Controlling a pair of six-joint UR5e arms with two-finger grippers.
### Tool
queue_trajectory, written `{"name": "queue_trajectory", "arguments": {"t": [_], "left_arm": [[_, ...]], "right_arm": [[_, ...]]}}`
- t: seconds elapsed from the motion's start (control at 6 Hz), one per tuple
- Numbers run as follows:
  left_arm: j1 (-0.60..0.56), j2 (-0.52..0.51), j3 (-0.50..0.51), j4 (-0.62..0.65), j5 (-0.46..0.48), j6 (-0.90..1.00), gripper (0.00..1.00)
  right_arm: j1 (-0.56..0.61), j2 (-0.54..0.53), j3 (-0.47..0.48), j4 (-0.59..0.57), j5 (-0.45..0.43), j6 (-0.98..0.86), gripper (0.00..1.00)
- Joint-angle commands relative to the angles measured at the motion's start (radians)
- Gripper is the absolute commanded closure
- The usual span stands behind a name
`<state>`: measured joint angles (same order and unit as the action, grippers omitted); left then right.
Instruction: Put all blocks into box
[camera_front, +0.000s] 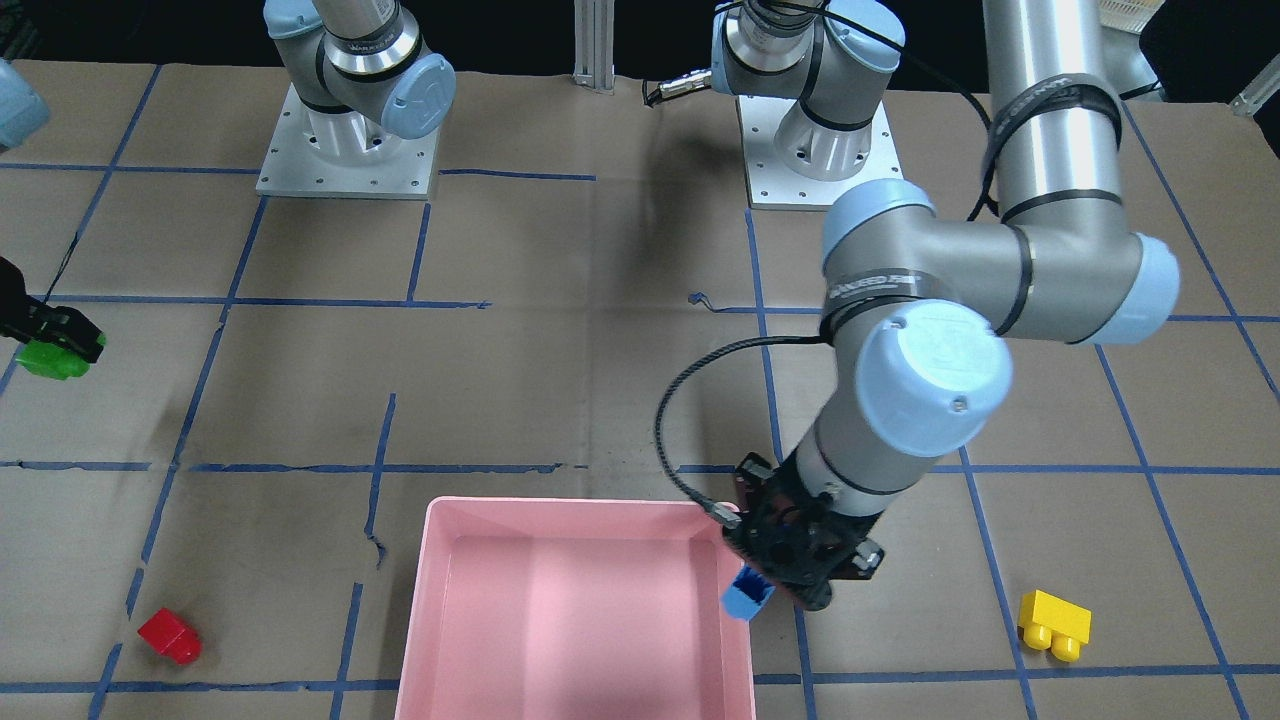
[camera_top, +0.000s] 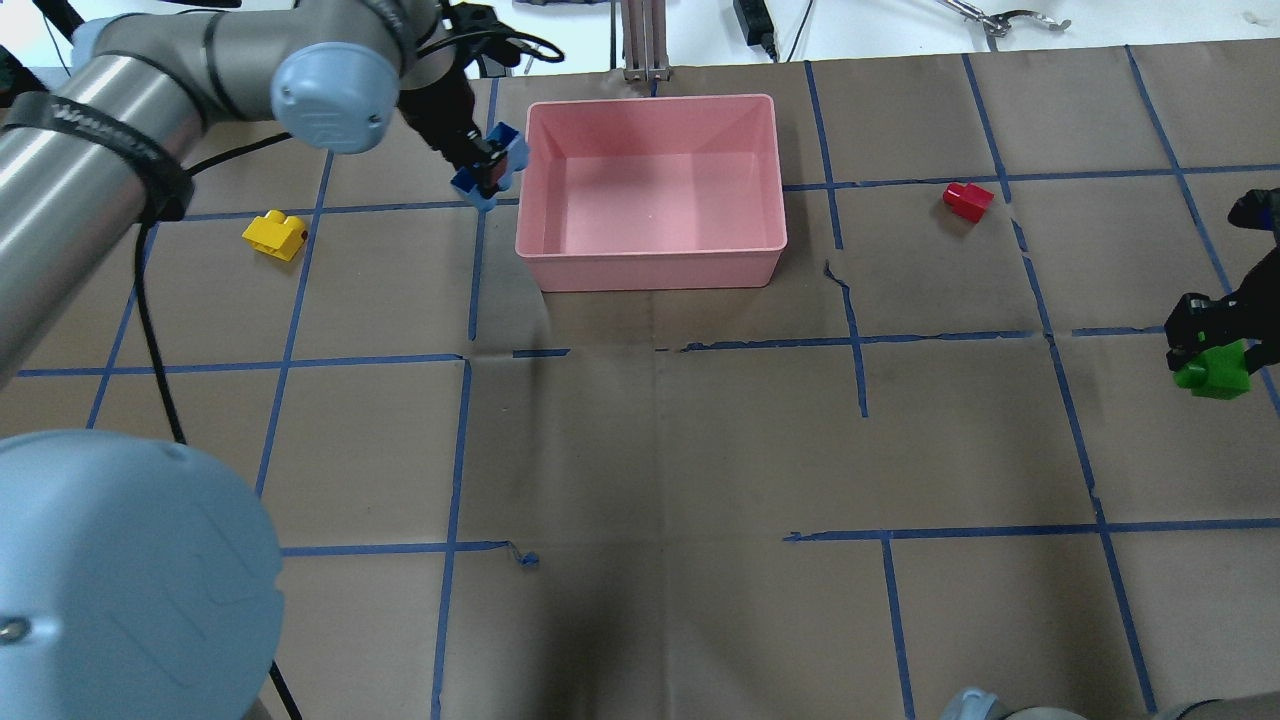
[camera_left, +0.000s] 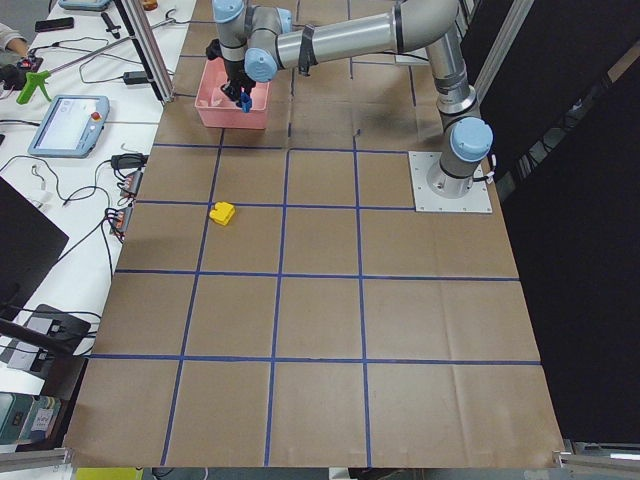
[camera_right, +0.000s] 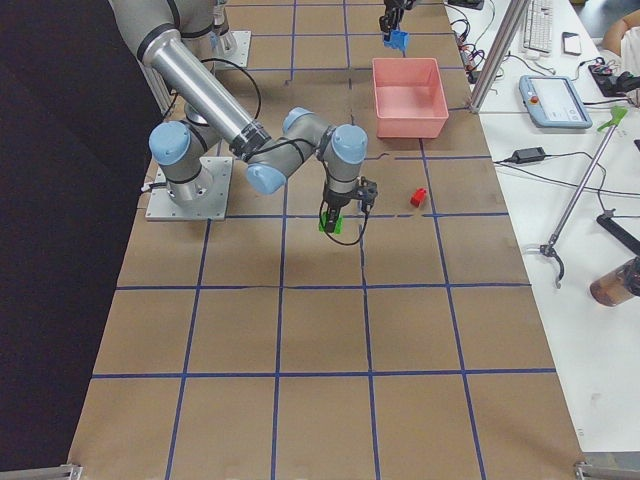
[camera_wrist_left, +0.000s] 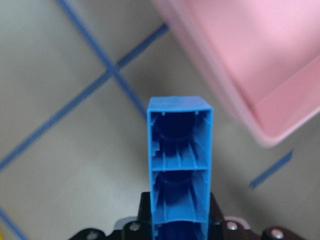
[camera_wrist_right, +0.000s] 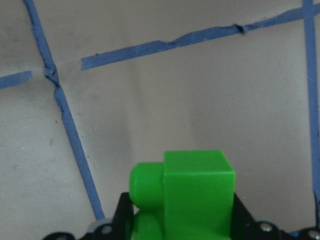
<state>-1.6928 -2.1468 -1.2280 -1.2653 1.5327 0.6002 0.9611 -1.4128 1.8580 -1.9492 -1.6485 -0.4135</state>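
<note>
Step in hand: carrying to the box (camera_top: 650, 101). Your left gripper (camera_top: 487, 170) is clamped on the blue block (camera_wrist_left: 180, 165), just outside the box wall; next, clear the rim, then release. Your right gripper (camera_top: 1214, 348) grips the green block (camera_top: 1214, 374), well apart from the box. The red block (camera_top: 968, 200) and yellow block (camera_top: 274, 235) lie outside.

Brown-papered table (camera_top: 700, 450) with blue tape grid (camera_top: 455, 450), pink box (camera_top: 650, 270), red block (camera_top: 968, 200), yellow block (camera_top: 274, 235)

Brown papered table (camera_top: 650, 450) — blue tape grid (camera_top: 1000, 532) across it.
</note>
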Motion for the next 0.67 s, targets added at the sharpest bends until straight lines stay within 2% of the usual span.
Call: {"name": "queue_trajectory", "arguments": {"t": [0.0, 0.17, 0.33, 0.5], "left_arm": [[-0.112, -0.123, 0.162, -0.028, 0.001, -0.142, 0.93], [-0.113, -0.123, 0.145, -0.023, 0.007, -0.149, 0.65], [-0.11, -0.096, 0.128, -0.02, 0.007, -0.14, 0.01], [-0.052, -0.078, 0.122, -0.022, 0.006, -0.142, 0.0]], "right_arm": [[0.109, -0.006, -0.232, 0.25, -0.001, 0.016, 0.58], [0.213, -0.002, -0.344, 0.35, 0.001, 0.075, 0.58], [0.31, 0.0, -0.385, 0.387, 0.001, 0.16, 0.58], [0.406, 0.003, -0.402, 0.389, 0.003, 0.255, 0.58]]}}
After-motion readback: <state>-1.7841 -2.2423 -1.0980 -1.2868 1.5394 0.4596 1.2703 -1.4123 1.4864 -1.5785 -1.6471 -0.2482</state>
